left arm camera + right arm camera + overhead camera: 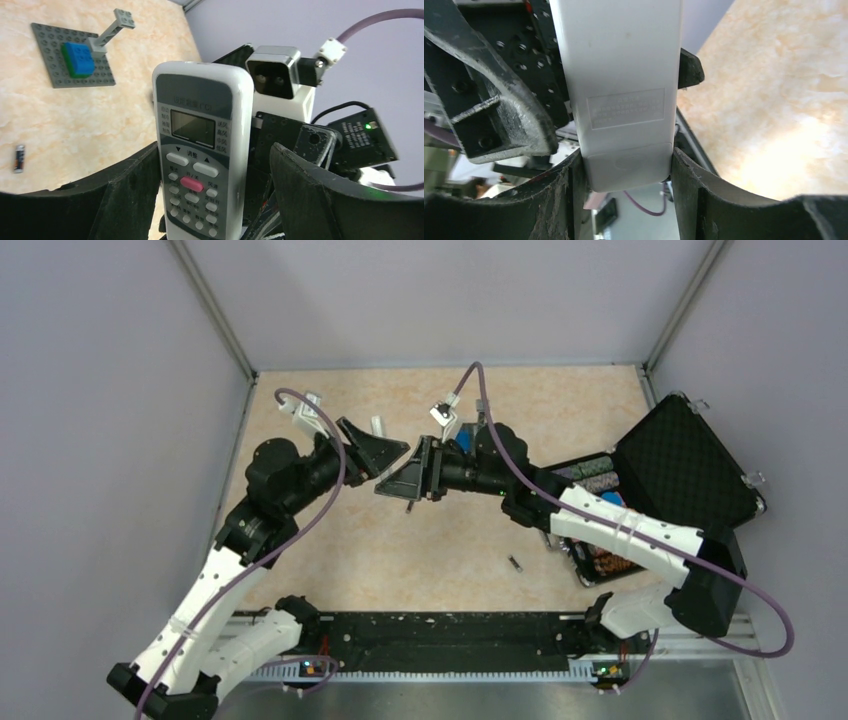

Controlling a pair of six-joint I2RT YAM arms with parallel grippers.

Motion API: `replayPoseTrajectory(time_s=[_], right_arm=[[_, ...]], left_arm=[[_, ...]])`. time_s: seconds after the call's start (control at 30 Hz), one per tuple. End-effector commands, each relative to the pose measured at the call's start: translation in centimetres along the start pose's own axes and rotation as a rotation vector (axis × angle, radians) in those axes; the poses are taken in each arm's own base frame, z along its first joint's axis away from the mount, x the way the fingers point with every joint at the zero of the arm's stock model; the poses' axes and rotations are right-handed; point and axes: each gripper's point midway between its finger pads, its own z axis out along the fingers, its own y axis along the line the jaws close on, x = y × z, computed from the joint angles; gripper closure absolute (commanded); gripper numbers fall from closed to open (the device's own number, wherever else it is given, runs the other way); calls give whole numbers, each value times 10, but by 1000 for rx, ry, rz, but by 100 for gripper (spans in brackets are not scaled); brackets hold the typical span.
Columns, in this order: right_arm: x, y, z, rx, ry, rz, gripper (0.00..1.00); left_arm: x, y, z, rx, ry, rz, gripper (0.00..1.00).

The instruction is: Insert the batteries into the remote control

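Observation:
The remote control (202, 145) is held level on its long edge in the air between both arms, high over the table. Its screen and buttons face the left wrist camera, and its plain white back (624, 90) faces the right wrist camera. My right gripper (626, 160) is shut on the remote's bottom end, a finger pressed to each side. My left gripper (215, 150) stands open around the remote, with a clear gap between its right finger and the remote. In the top view the left gripper (385, 455) and the right gripper (405, 480) meet tip to tip. Two batteries lie on the table (19, 158).
A grey studded plate with a blue block (72, 55) lies on the table behind the grippers. An open black case (690, 465) with poker chips (600, 480) sits at the right. Walls close in the table on three sides.

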Motion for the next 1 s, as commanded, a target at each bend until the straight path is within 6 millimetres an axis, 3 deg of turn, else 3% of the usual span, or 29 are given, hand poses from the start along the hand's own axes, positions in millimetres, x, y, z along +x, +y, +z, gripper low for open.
replayPoseTrajectory(time_s=[0.0,0.2,0.6,0.8,0.97], right_arm=[[-3,-13,-7,115,21,-152,70],[-5,-30,-15,193,31,-309,71],[-24,-40,-22,267,23,-564,72],[-24,-52,-24,308,45,-641,72],[-23,-64,-27,345,70,-687,72]], left_arm=[[-13,-5,-3,-37,-9,118,20],[-20,3,-6,-107,-30,133,27],[11,40,20,-230,154,78,35],[10,42,25,-246,160,72,50],[14,44,30,-247,178,52,54]])
